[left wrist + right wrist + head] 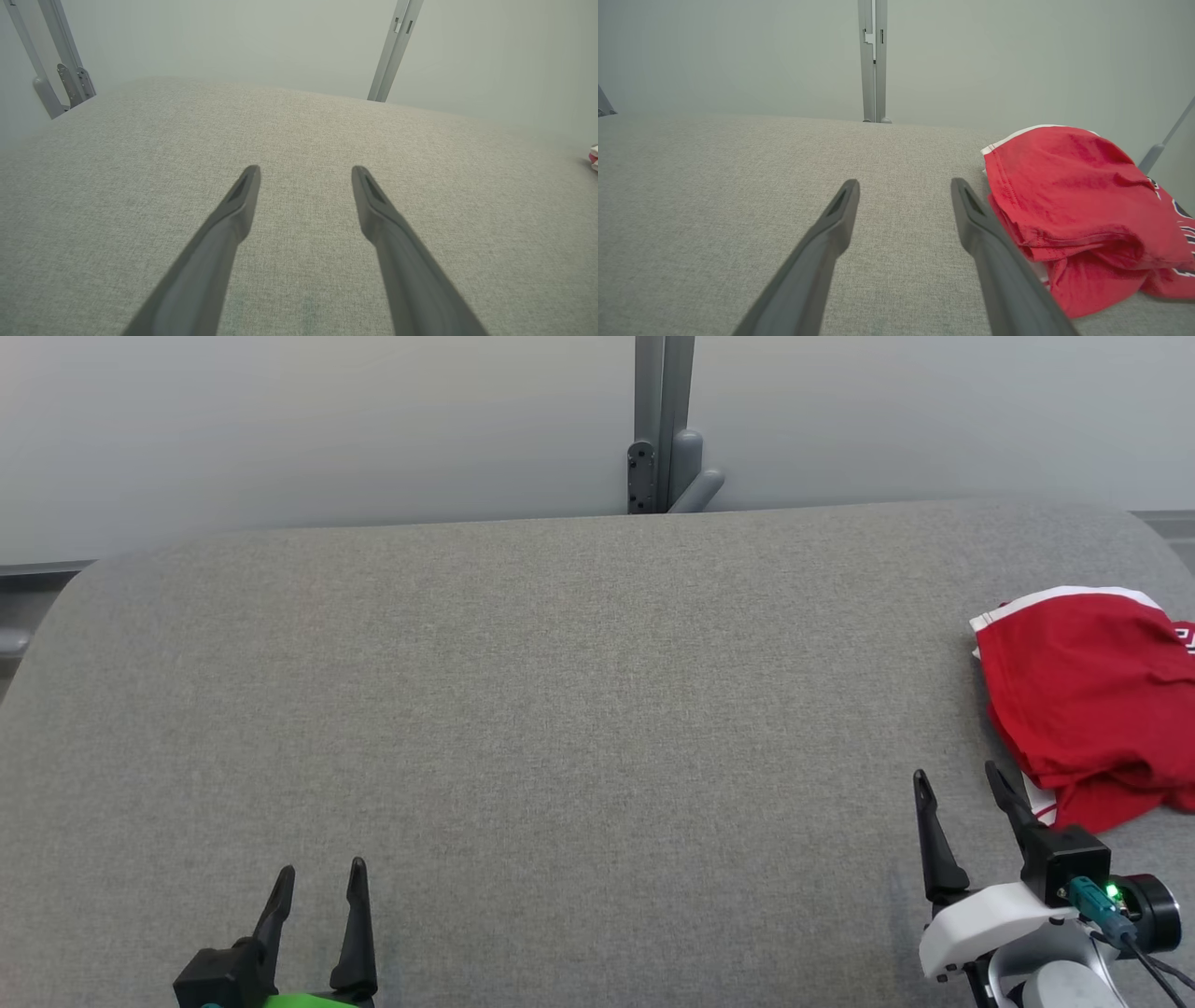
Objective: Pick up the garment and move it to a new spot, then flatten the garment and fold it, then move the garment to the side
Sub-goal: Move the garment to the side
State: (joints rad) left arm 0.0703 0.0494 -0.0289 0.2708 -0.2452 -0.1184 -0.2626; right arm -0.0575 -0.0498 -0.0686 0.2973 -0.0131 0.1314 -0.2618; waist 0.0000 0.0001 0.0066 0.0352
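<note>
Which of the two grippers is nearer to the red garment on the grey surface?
The right gripper: its fingers stand open just beside the red garment, while the left gripper is far across the grey surface.

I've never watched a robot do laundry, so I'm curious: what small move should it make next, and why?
Probably the right gripper should ease to its right and close on the near edge of the red garment. Both grippers stand open and empty, the garment lies bunched just beside the right one on the grey table, and the left gripper is far off.
</note>
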